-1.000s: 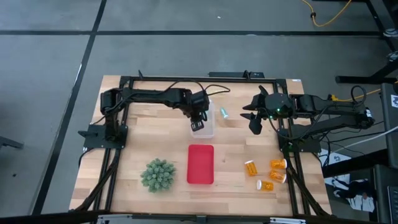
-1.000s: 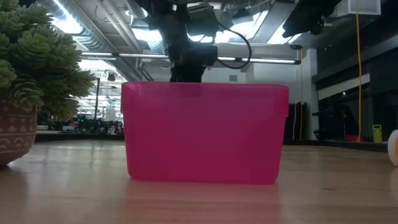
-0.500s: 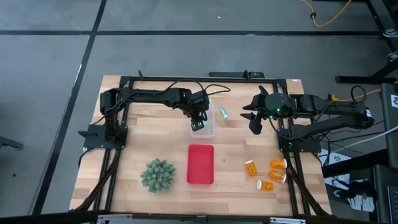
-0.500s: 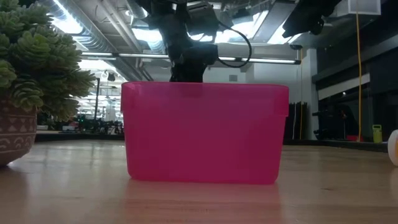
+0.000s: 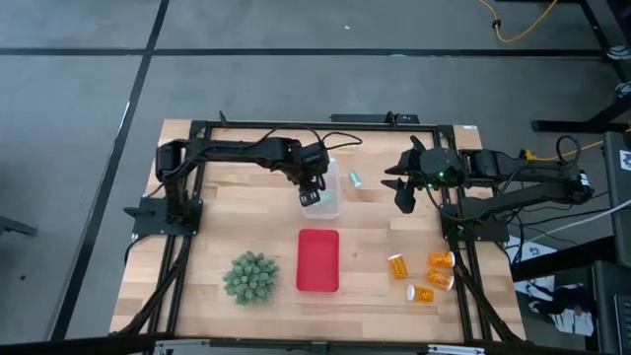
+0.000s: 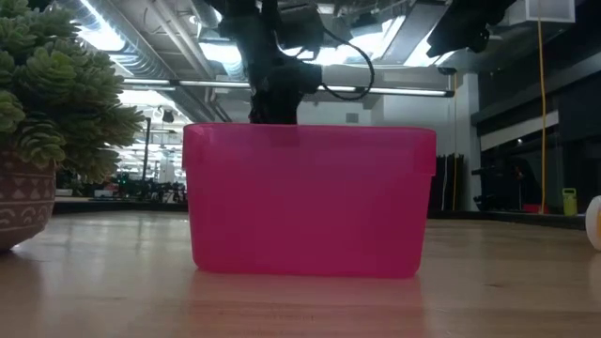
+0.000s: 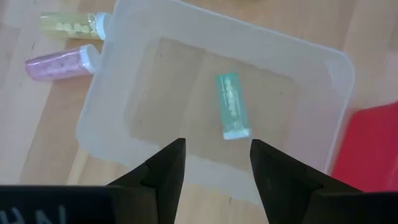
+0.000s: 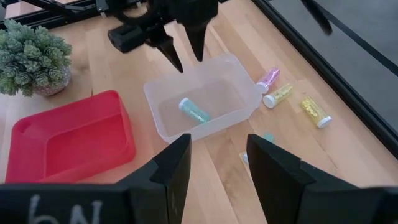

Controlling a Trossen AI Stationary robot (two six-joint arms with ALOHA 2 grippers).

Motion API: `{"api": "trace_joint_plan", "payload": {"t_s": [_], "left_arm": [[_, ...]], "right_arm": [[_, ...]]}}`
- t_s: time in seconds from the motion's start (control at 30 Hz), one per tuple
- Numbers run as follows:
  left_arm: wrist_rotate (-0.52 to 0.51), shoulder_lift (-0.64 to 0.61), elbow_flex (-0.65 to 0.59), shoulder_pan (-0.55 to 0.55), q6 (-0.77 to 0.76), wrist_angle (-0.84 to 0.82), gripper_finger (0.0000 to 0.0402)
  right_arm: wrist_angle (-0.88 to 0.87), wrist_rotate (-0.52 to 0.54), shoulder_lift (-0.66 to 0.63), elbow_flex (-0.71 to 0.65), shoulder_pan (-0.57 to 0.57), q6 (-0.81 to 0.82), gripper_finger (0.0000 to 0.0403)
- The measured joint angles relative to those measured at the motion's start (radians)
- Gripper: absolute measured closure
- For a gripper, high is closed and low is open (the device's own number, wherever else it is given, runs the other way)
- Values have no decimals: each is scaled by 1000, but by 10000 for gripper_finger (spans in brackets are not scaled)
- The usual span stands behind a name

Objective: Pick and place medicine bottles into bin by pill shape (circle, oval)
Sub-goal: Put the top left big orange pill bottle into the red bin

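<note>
Left claw (image 7: 213, 163) hangs over the clear bin (image 7: 323, 74) near the tabletop's far edge, fingers spread and empty — a green vial (image 7: 232, 106) lies inside, apparently delivered. Right claw (image 8: 214, 163) waits open near the far right corner; orange bottles (image 5: 422, 275) remain unsorted at the near right corner.

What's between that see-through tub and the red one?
Nothing: bare wooden table separates the clear bin from the red bin, seen in the right wrist view.
</note>
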Motion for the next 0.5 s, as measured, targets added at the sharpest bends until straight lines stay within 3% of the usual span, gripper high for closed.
{"api": "trace_joint_plan", "payload": {"t_s": [0.5], "left_arm": [[-53,-97,1,6,0,-269,228]], "right_arm": [[0,0,0,0,0,1,244]]}}
